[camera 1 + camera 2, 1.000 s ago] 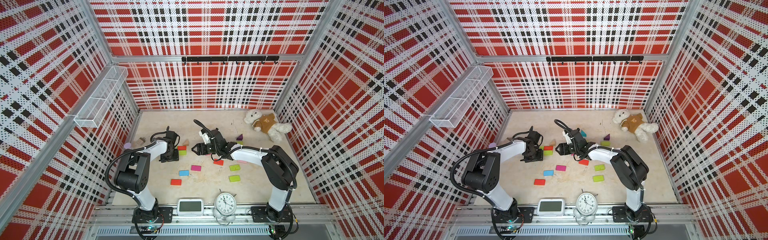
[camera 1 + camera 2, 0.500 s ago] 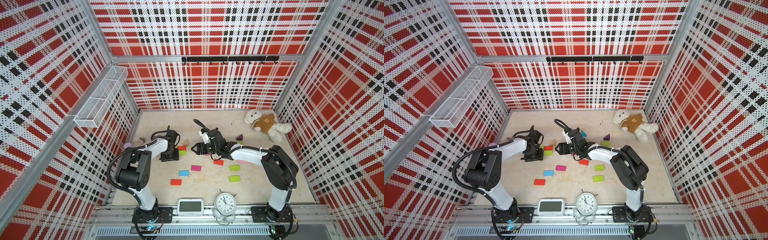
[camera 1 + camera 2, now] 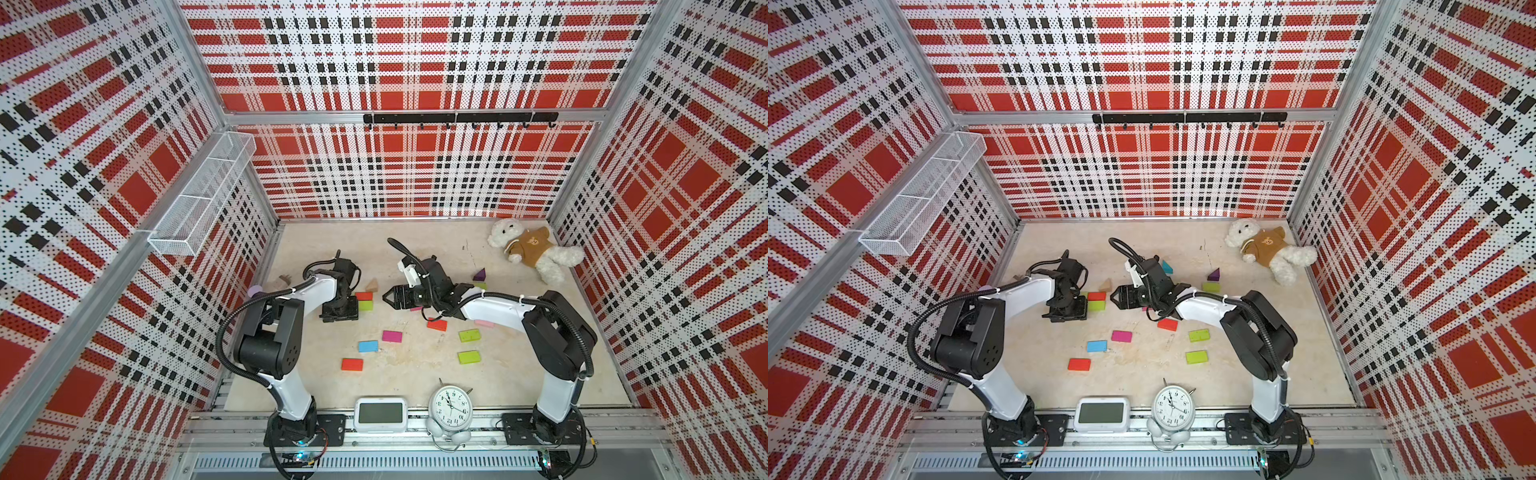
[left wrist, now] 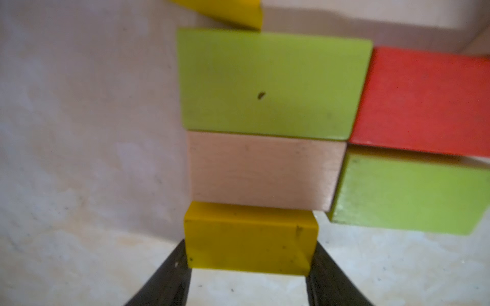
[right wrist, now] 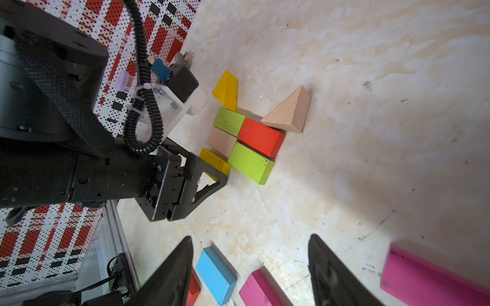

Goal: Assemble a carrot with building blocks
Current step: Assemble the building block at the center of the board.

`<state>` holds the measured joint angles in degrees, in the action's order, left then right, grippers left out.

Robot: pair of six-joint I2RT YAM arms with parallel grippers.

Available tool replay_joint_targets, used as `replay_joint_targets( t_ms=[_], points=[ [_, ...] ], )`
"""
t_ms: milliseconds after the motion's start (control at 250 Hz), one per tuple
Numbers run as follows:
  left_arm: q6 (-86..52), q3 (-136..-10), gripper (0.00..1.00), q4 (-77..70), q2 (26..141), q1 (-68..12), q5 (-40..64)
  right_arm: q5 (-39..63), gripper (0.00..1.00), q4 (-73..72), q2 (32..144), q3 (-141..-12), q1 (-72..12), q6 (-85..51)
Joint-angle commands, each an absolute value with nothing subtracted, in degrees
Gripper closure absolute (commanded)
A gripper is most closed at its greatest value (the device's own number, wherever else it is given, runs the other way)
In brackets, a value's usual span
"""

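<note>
- Right now the left gripper (image 4: 250,261) is clamped on a yellow brick (image 4: 250,238), with one black finger pressed to each short end.
- That yellow brick lies with its long side against a plain wood brick (image 4: 265,174). Whether it rests on the desk (image 3: 415,374) or is a shade lifted cannot be told.
- Beyond the plain wood brick, touching it, lies a lime brick (image 4: 273,84). A yellow wedge (image 4: 225,13) touches the lime brick's far edge, so the four make one line.
- Alongside that line sit a red-orange brick (image 4: 424,103) and a second lime brick (image 4: 408,193), long sides together. The red-orange brick butts the lime brick's end, and the second lime brick butts the plain wood brick's end.
- A wood wedge (image 5: 289,112) lies just beside the red-orange brick, on the side away from the left gripper.
- In both top views this cluster sits in the left half of the desk, partly hidden under the left arm.
- The right gripper (image 5: 252,254) is spread wide with nothing between its fingers (image 5: 177,267). It hangs near the cluster, pointing at it and touching no block.
- Loose on the desk nearer the robot's base lie a blue brick (image 3: 368,346), a magenta brick (image 3: 392,336) and a further red-orange brick (image 3: 352,364), apart from one another.
- A purple wedge (image 3: 480,274) lies on the right half, and a teddy bear (image 3: 532,249) lies in the far right corner.
</note>
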<state>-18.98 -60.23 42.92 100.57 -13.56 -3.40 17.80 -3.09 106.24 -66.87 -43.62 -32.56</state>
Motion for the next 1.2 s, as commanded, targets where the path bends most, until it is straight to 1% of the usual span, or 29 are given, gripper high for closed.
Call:
replay_joint_targets(
  t_ms=[0, 1197],
  points=[
    [-18.3, -60.0, 0.37, 41.0, 103.5, -13.5, -2.1, 18.1, 0.31, -5.6, 107.1, -68.2, -43.4, -32.7],
    [-17.9, -61.8, 0.37, 41.0, 104.7, -12.8, -2.4, 18.5, 0.31, -5.7, 108.1, -68.5, -43.3, -33.2]
  ],
)
